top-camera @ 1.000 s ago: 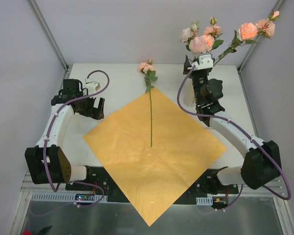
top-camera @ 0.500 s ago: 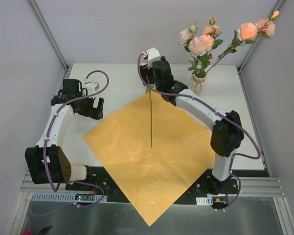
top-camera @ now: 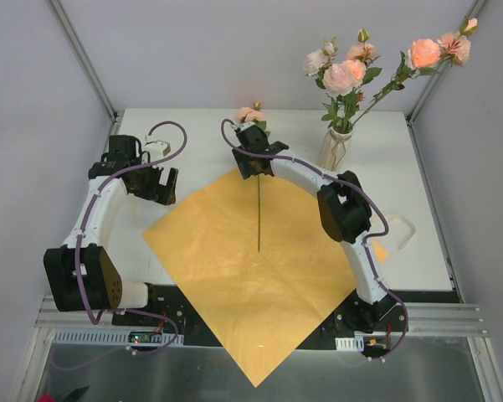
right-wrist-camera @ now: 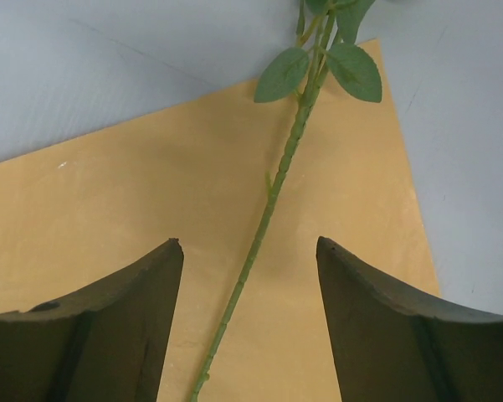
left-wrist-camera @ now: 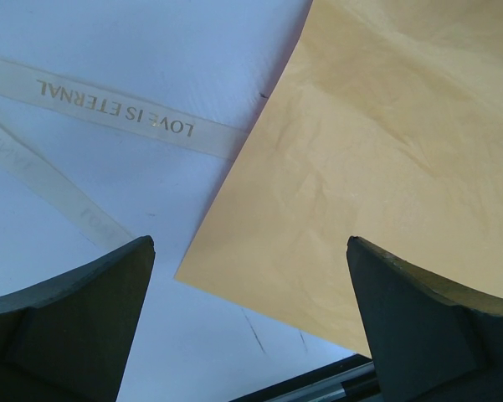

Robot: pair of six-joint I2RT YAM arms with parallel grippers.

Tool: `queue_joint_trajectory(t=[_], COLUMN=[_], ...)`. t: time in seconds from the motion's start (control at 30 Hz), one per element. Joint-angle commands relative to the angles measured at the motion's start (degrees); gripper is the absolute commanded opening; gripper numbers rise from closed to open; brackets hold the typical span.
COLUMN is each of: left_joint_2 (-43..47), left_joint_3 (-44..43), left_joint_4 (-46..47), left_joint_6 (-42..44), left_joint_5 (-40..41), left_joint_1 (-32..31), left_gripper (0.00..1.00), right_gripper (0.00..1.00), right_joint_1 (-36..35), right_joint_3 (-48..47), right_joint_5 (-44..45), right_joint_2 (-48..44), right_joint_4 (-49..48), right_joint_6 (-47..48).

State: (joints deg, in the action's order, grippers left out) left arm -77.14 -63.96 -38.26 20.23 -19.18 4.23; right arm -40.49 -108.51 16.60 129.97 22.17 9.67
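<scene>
Rose (top-camera: 258,209) count: one loose, lying flat. Its long axis runs near-to-far in the top view, along the diagonal of the yellow paper (top-camera: 209,251). The bloom points to the far side, away from the arm bases, and sits off the sheet on the white table (top-camera: 192,126), just past the paper's far corner. The cut end points back at the bases and stops around mid-sheet.

Right gripper (top-camera: 253,167) is over the upper stem at that far corner. In the wrist view the right gripper (right-wrist-camera: 249,243) is spread wide. The stem (right-wrist-camera: 272,193) runs up between its fingers (right-wrist-camera: 109,318) with a gap on both sides, so nothing is grasped. Two leaves (right-wrist-camera: 318,71) sit just ahead of the fingertips where the stem leaves the paper edge.

Left gripper (top-camera: 163,186) is at the paper's left corner, well apart from the rose. In the wrist view the left gripper (left-wrist-camera: 249,243) is also released and empty, with its jaws wide over the sheet's corner.

Paper: one sheet, laid as a diamond, near corner hanging past the table edge.

Ribbon (left-wrist-camera: 117,109): two pale strands show, one printed "LOVE IS ETERNAL". That strand runs under the paper edge.

Vase (top-camera: 335,146): one, at far right, holding a bunch of pink roses (top-camera: 343,75). The blooms overlap, so I can't give an exact count.
</scene>
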Motion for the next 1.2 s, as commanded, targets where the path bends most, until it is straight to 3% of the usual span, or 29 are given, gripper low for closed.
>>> queue_joint_trajectory(t=[0.0,0.33,0.6,1.0,1.17], left_joint_2=[-0.37,-1.25,-1.43,-0.99,-0.02], left_joint_3=[0.07,0.68,0.42,0.07,0.33], left_joint_4=[0.38,1.26,1.35,1.26,1.17], left_joint_6=[1.04,1.3,1.39,2.01,2.53], left_joint_5=[-0.68,-0.68,-0.6,0.02,0.63], left_joint_1=[0.43,0.43,0.43,0.43,0.43], left_gripper=[0.99,0.99,0.99,0.99,0.99], right_gripper=[0.67,0.55,0.47,0.01,0.01], right_joint_1=[1.64,3.22,3.23,3.22,3.14], right_joint_3=[-5.04,-13.3,-14.1,-15.07,-13.05], right_joint_5=[-2.88,-6.05,-6.32,-2.45,-1.75], right_joint_2=[1.24,7.92,10.12,10.74,4.78], right_joint_4=[4.36,12.01,13.86,17.46,14.67], right_joint_6=[-4.57,-7.47,-8.7,-11.51,-12.66])
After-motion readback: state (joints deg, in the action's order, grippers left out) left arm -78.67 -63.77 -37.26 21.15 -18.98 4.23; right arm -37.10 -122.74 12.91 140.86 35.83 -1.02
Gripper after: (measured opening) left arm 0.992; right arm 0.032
